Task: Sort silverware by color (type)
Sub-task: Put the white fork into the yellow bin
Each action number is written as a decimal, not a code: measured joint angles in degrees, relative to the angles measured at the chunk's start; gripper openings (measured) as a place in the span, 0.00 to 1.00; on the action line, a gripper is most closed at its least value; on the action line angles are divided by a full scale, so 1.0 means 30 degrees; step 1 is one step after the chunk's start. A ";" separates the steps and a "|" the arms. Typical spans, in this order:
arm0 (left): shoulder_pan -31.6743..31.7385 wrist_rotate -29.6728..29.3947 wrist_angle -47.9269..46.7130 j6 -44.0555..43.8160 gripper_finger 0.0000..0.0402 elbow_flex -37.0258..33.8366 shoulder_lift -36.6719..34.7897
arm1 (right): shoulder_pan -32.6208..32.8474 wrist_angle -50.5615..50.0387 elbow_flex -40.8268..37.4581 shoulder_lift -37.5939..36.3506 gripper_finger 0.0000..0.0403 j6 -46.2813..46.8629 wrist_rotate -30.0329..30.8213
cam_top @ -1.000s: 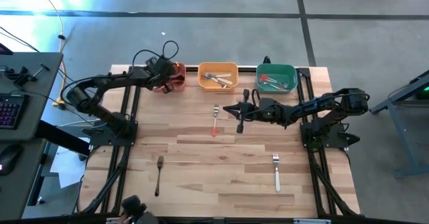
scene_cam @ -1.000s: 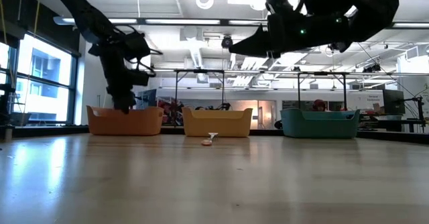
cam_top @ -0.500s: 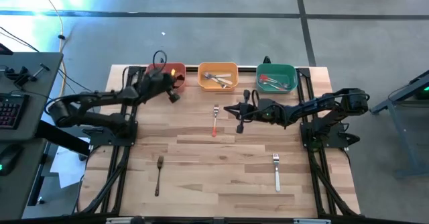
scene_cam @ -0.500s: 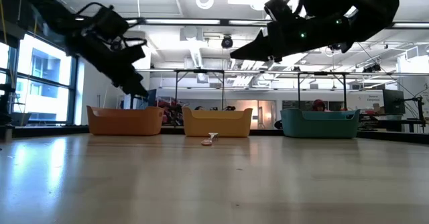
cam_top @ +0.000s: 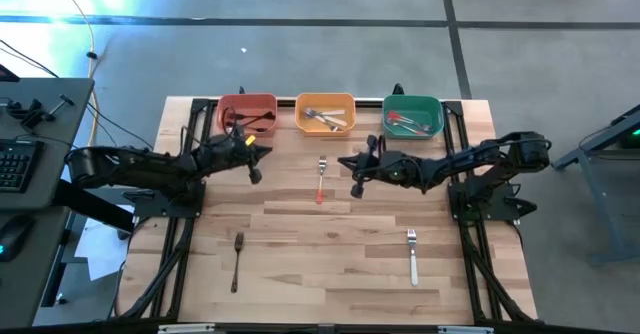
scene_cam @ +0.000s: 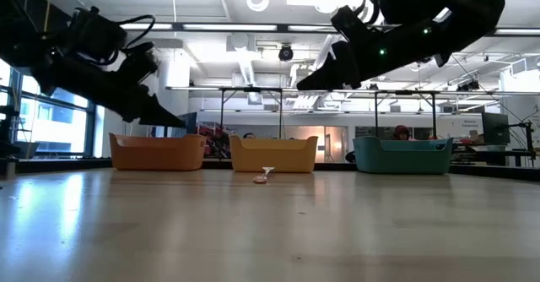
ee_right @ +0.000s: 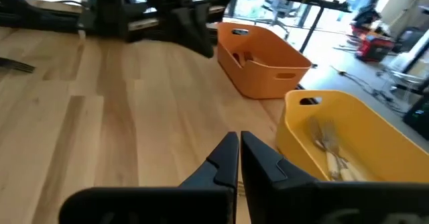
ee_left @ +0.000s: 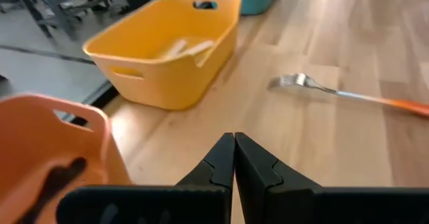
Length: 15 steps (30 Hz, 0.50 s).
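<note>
Three forks lie flat on the table: a red-handled fork (cam_top: 321,179) (ee_left: 348,94) near the centre, a dark fork (cam_top: 237,259) near the left front, and a white fork (cam_top: 412,255) near the right front. More forks lie in the red bin (cam_top: 247,114), orange bin (cam_top: 325,112) and green bin (cam_top: 412,116). My left gripper (cam_top: 255,159) (ee_left: 234,158) hovers shut and empty above the table, just in front of the red bin. My right gripper (cam_top: 355,170) (ee_right: 239,154) hangs shut and empty right of the red-handled fork.
The three bins stand in a row along the far edge. The two arms face each other across the table's middle, with the red-handled fork between them. Bare wood lies between the dark and white forks. A desk with a keyboard (cam_top: 15,164) stands left of the table.
My left gripper has risen out of the red bin and drawn back toward the near edge and a little right. It has tipped from pointing down to a flatter slant and now hangs over bare table in front of that bin.
</note>
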 joint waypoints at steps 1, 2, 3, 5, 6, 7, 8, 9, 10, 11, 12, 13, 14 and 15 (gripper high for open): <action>-0.0146 -0.0005 -0.0075 -0.0128 0.00 -0.0095 0.0000 | 0.0243 -0.0329 0.0014 -0.0119 0.01 -0.0001 0.0366; -0.0287 -0.0012 -0.0138 -0.0248 0.00 -0.0199 0.0000 | 0.0488 -0.1081 0.0150 -0.0274 0.02 -0.0009 0.0744; -0.0413 -0.0020 -0.0157 -0.0347 0.00 -0.0331 0.0000 | 0.0746 -0.2050 0.0379 -0.0476 0.03 0.0029 0.0963; -0.0662 -0.0020 -0.0159 -0.0477 0.00 -0.0559 0.0007 | 0.1301 -0.4658 0.0940 -0.0933 0.07 0.0577 0.1383; -0.0769 -0.0026 -0.0146 -0.0470 0.00 -0.0652 0.0007 | 0.1567 -0.6226 0.1326 -0.1093 0.09 0.1115 0.1403; -0.0869 -0.0027 -0.0135 -0.0478 0.00 -0.0768 0.0007 | 0.1832 -0.8046 0.1763 -0.1245 0.11 0.1810 0.1442; -0.0972 -0.0032 -0.0131 -0.0485 0.00 -0.0882 0.0007 | 0.2120 -0.9862 0.2266 -0.1335 0.14 0.2694 0.1460; -0.1028 -0.0028 -0.0160 -0.0492 0.00 -0.0971 0.0007 | 0.2389 -1.1838 0.2890 -0.1365 0.16 0.3717 0.1438; -0.1097 -0.0034 -0.0145 -0.0497 0.00 -0.1063 0.0007 | 0.2640 -1.4045 0.3547 -0.1365 0.18 0.4862 0.1236; -0.1187 -0.0034 -0.0142 -0.0585 0.00 -0.1158 0.0007 | 0.2881 -1.6403 0.4206 -0.1362 0.19 0.6051 0.0835; -0.1225 -0.0045 -0.0159 -0.0638 0.00 -0.1245 0.0007 | 0.3091 -1.8652 0.4869 -0.1280 0.21 0.7352 0.0203; -0.1277 -0.0058 -0.0172 -0.0645 0.00 -0.1330 0.0007 | 0.3287 -2.0560 0.5430 -0.1128 0.22 0.8933 -0.0555; -0.1323 -0.0095 -0.0153 -0.0638 0.00 -0.1398 0.0007 | 0.3530 -2.2233 0.5857 -0.1043 0.23 1.0717 -0.1362; -0.1350 -0.0107 -0.0161 -0.0639 0.00 -0.1440 0.0007 | 0.3789 -2.3665 0.6135 -0.1014 0.23 1.2507 -0.2041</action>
